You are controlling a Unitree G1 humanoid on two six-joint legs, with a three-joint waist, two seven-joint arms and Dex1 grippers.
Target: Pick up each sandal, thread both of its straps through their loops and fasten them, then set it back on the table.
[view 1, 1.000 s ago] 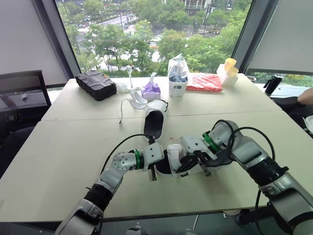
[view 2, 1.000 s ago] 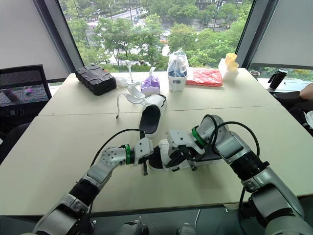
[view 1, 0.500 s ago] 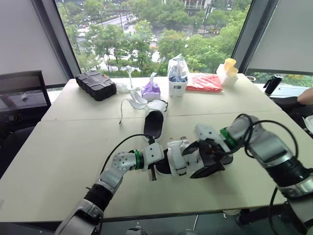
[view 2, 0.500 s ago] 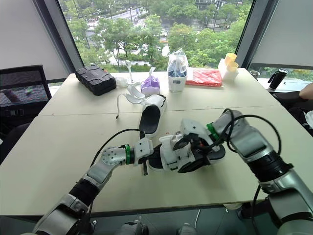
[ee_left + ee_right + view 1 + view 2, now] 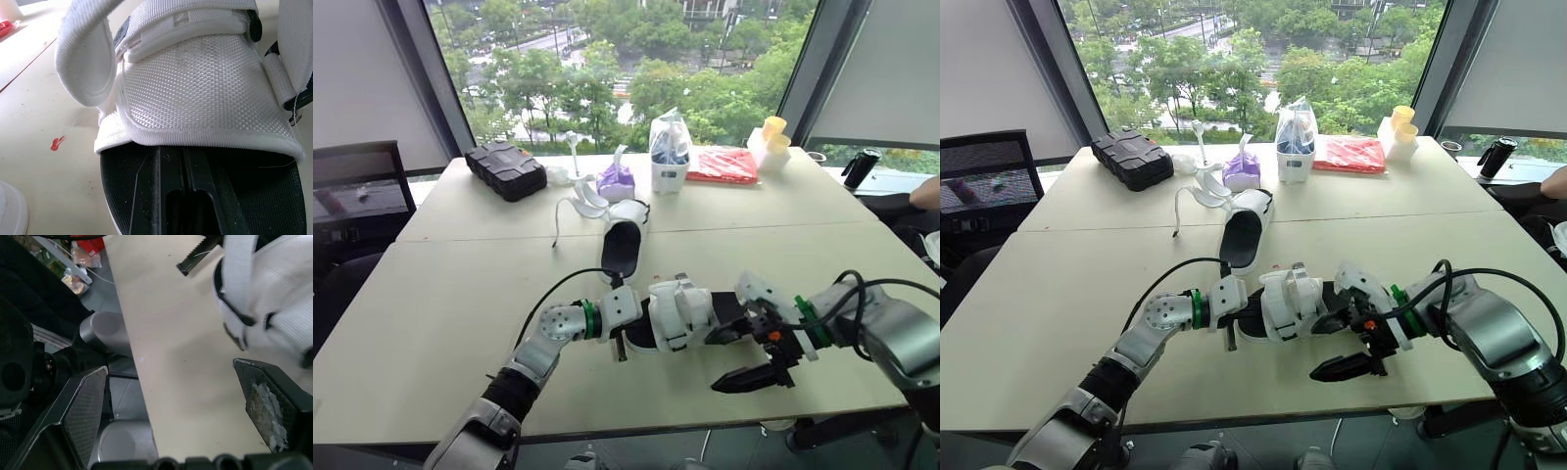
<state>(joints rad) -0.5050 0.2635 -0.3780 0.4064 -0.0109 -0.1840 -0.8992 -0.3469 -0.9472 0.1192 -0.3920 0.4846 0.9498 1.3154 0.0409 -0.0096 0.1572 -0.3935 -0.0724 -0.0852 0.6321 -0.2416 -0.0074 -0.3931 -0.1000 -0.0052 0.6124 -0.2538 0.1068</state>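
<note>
Left claw (image 5: pixel 620 338) is closed over the near sandal (image 5: pixel 677 315); right claw (image 5: pixel 751 354) is wide open and empty beside it.

The near sandal lies on the table (image 5: pixel 450 294), close to its front edge, between the two claws. The left claw is closed over one end of it. In the left wrist view both black fingers (image 5: pixel 166 196), shut together, lie over the black insole (image 5: pixel 264 191), under the white woven upper, and a loose strap (image 5: pixel 85 54) curls up beside it. The right claw is just beside the other end of this sandal. Its two fingers (image 5: pixel 83 406) are spread far apart with nothing between them, over the table edge, and they do not touch the sandal. The second sandal (image 5: pixel 623 245) lies farther back on the table, near the middle, with its straps open.
</note>
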